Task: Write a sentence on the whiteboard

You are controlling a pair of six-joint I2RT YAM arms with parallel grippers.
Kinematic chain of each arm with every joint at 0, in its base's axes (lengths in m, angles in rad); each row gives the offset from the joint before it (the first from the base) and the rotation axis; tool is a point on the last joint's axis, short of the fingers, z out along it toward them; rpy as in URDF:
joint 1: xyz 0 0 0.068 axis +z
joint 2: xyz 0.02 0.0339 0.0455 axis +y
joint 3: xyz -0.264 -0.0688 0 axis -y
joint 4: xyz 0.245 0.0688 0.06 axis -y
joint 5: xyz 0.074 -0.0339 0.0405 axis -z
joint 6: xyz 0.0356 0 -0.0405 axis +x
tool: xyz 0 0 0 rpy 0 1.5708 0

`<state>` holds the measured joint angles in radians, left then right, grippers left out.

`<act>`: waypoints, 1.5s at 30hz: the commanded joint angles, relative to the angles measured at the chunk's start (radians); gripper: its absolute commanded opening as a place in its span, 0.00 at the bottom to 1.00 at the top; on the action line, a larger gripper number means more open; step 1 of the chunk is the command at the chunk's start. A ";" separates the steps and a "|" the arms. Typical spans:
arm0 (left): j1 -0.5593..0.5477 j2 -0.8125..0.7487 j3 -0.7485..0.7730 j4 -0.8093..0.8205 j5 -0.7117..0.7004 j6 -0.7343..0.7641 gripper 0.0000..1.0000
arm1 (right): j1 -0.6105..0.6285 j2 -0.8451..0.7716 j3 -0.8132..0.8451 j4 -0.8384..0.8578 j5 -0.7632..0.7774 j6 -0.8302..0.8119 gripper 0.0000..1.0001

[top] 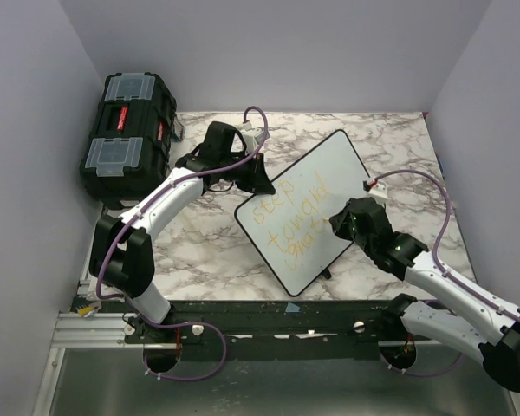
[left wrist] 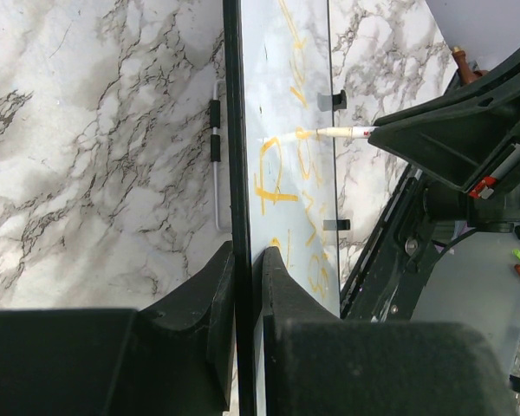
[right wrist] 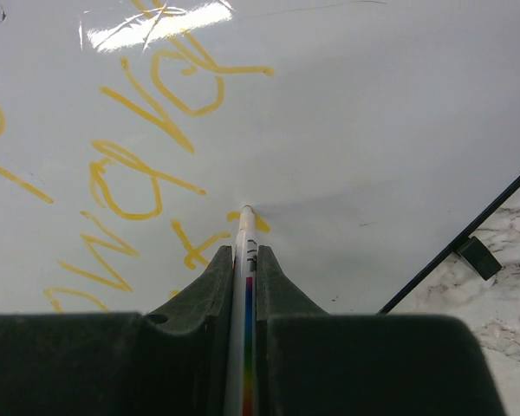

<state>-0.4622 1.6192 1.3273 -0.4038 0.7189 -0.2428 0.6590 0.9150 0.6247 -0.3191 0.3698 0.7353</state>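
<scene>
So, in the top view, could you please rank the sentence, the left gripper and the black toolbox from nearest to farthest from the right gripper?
From the right gripper:
1. The sentence, just left of it on the whiteboard.
2. The left gripper, clamped on the board's far-left edge.
3. The black toolbox, at the far-left corner.

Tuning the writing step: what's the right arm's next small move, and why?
Probably drag the marker tip a short stroke onward to extend the sentence: the right gripper is shut on it, tip on the whiteboard at an unfinished yellow mark, left gripper clamping the rim.
</scene>
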 commanded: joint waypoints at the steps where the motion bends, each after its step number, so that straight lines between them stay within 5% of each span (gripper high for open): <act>1: -0.030 0.001 -0.013 -0.024 -0.013 0.112 0.00 | -0.003 0.028 0.024 0.039 0.000 -0.019 0.01; 19: -0.030 -0.002 -0.016 -0.023 -0.013 0.112 0.00 | -0.002 0.074 0.037 0.022 0.130 -0.037 0.01; 45: -0.030 -0.026 -0.026 -0.027 -0.015 0.114 0.00 | -0.003 -0.021 0.017 -0.151 0.102 0.019 0.01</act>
<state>-0.4625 1.6192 1.3273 -0.4046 0.7193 -0.2428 0.6590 0.9127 0.6189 -0.4171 0.4660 0.7517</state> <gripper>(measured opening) 0.132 0.126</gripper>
